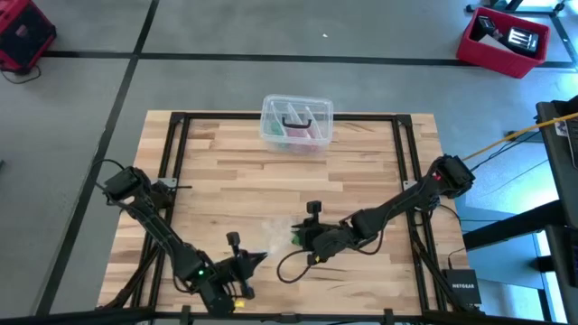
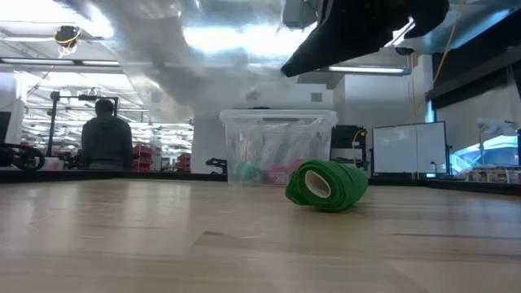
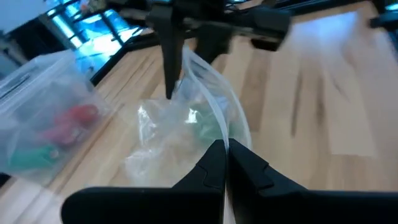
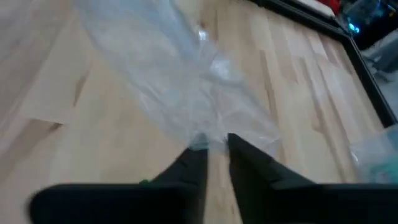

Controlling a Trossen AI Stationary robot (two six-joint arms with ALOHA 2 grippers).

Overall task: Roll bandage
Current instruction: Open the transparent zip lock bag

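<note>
Clear plastic wrapper stretched between the two pincers above the desk. The left pincer is fully closed on one edge of the film, its two dark fingers meeting at the tips. The right pincer stands narrow, with a small gap between its fingers; the film's bunched end sits right at that gap, and whether it is gripped cannot be told from here.

The bandage lies on the desk as a loosely wound bright green roll, on its side, in front of the clear plastic box and well apart from it, nearer the low camera. Seen from above, only a speck of green shows just beside the right pincer, under the film.

By judgement, the step in hand is unpacking: the wrapper is raised off the desk while the roll rests free below. The next move probably calls for putting the film aside, clear of the roll, and then grasping the bandage itself, since the soft roll looks likely to slump or unwind if pinched at one edge.

A person stands in the room far behind the box.
</note>
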